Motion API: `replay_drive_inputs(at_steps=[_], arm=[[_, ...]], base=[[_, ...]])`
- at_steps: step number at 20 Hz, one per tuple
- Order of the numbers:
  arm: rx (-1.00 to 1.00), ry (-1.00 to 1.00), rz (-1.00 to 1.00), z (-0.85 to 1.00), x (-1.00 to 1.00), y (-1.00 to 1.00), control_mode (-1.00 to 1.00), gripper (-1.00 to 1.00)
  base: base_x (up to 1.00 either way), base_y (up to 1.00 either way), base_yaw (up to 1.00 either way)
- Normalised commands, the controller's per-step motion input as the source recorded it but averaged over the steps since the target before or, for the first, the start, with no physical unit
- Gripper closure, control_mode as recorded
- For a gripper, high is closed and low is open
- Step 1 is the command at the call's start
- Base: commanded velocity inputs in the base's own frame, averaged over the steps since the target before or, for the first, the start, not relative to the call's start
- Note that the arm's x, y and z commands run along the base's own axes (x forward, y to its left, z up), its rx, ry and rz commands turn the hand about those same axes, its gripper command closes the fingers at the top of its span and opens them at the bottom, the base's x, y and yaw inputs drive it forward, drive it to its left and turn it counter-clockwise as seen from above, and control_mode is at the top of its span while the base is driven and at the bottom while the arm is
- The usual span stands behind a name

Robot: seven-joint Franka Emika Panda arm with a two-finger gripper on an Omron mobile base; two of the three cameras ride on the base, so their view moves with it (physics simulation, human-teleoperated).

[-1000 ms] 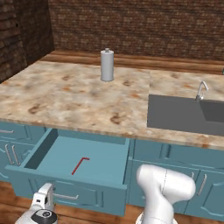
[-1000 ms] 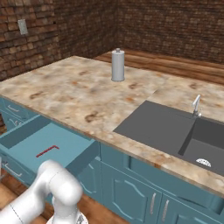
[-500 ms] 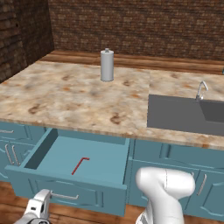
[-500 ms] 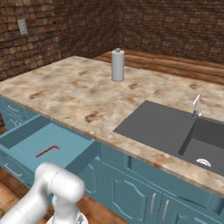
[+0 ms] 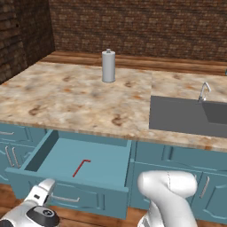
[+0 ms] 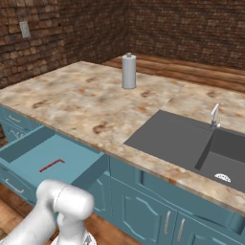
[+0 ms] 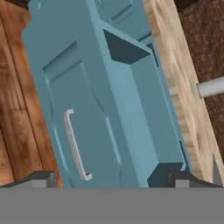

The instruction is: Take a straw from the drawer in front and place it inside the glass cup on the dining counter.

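Inside drawer [image 5: 80,164], straw [image 5: 81,167], handle [image 7: 75,145] hand-view

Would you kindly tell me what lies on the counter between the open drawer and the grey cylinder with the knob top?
Nothing: between the drawer and the grey cylinder, the marbled counter is bare stone, as the left base view shows.

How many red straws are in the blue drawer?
1. The straw lies flat on the floor of the open drawer, near the middle, with its short bent end toward the counter. The front corners of the drawer are partly hidden, so another could be out of sight.
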Motion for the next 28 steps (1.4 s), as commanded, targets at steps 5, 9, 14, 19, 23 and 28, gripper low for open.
replay_drive_inputs(at_steps=[5, 9, 14, 19, 23, 28], arm=[[0.29, 0.17, -0.20, 1.00, 0.00, -0.11, -1.00, -1.00], [0.25, 0.16, -0.23, 0.76, 0.20, -0.29, -1.00, -1.00], [0.22, 0.14, -0.26, 0.45, 0.54, -0.45, -1.00, -1.00], [0.17, 0.09, -0.20, 0.19, 0.52, -0.42, -1.00, -1.00], [0.04, 0.09, -0.16, 0.02, 0.29, -0.21, -1.00, -1.00], [0.10, 0.01, -0.30, -0.01, 0.26, -0.16, -1.00, -1.00]], base=[[0.00, 0.00, 0.00], [0.00, 0.00, 0.00], [0.00, 0.00, 0.00], [0.00, 0.00, 0.00], [0.00, 0.00, 0.00], [0.00, 0.00, 0.00]])
